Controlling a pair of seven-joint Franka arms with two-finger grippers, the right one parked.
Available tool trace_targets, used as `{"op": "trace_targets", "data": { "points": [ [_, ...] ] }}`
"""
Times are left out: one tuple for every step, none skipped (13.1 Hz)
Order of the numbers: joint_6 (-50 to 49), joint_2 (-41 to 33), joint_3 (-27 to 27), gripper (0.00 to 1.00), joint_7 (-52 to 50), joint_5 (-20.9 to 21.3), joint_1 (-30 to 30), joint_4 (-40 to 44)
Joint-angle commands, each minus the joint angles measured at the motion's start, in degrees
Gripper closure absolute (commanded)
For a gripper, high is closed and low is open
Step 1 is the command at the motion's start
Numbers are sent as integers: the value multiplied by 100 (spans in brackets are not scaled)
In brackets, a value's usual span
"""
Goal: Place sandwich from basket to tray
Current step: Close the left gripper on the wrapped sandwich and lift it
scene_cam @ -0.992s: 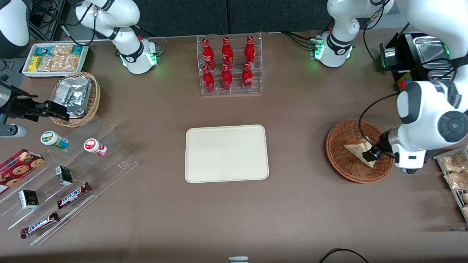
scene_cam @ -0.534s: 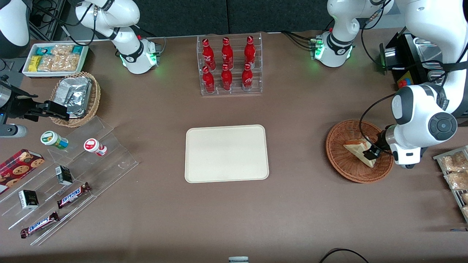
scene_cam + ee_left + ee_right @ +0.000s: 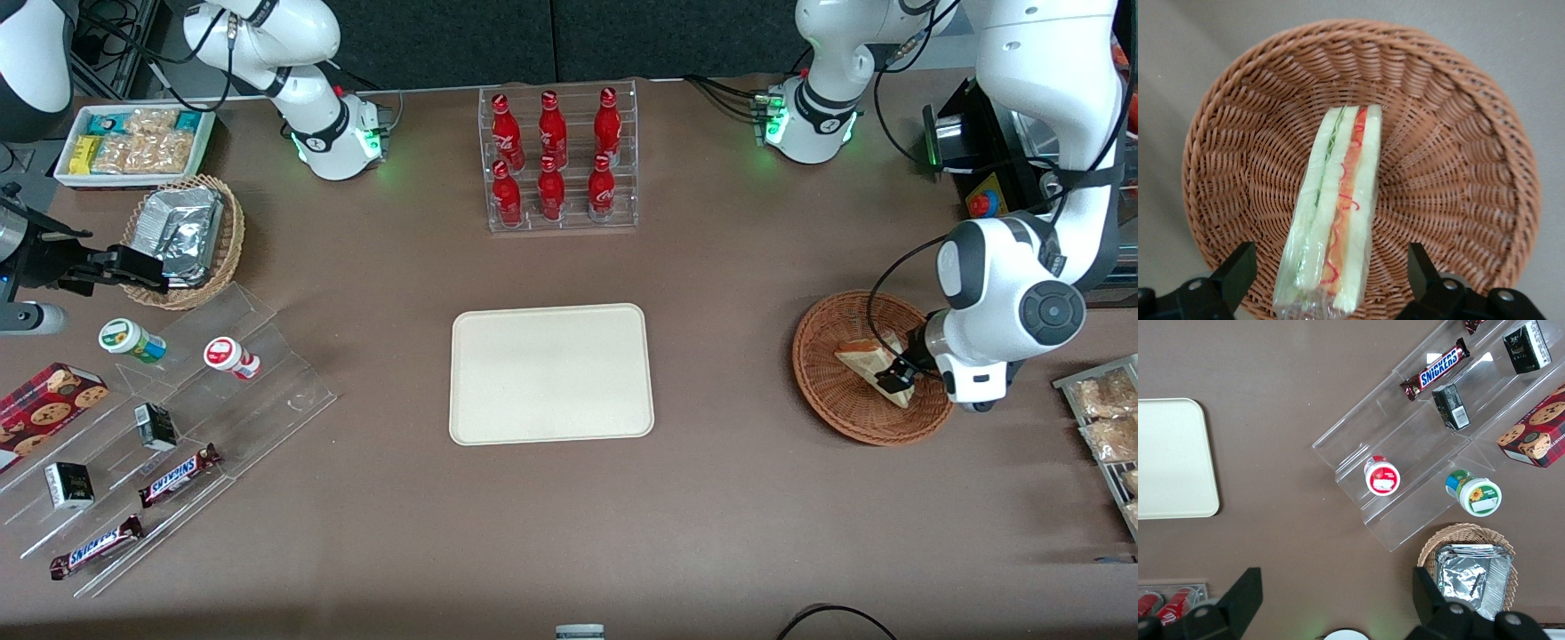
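Sandwich (image 3: 1335, 213) lies in the basket (image 3: 1458, 113), standing on a flat face with its cut edge up, so the red-orange and green filling layers show between the pale bread slices; a clear wrap appears to cover it. Gripper (image 3: 1328, 283) hangs low over the basket, its fingers (image 3: 1238, 270) spread wide to either side of the wedge, neither touching it. In the front view the gripper (image 3: 893, 380) sits at the end of the sandwich (image 3: 862, 360) nearer the working arm, and the tray (image 3: 551, 373) lies bare at mid-counter, well apart from the basket (image 3: 831, 400). Handling judgement: light, soft and easily crushed; the wrap is likely slippery. Best hold is across the two bread faces, squeezing the layers together, with just enough closure to lift without deforming. Grip not yet made; transfer not begun.
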Motion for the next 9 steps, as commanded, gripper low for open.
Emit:
{"op": "trace_targets", "data": {
  "points": [
    [110,148,-18,0,-99,4,1,-46],
    [110,235,-18,0,-99,4,1,-46],
    [110,323,-18,0,-99,4,1,-46],
    [127,368,-18,0,-90,12,-7,-37],
    [214,403,-18,13,-99,12,1,-46],
    [233,421,-18,45,-90,21,-7,-46],
    [233,421,-18,72,-90,21,-7,-46],
    [215,412,-18,92,-90,21,-7,-37],
    [198,386,-18,100,-90,13,-7,-28]
  ]
}}
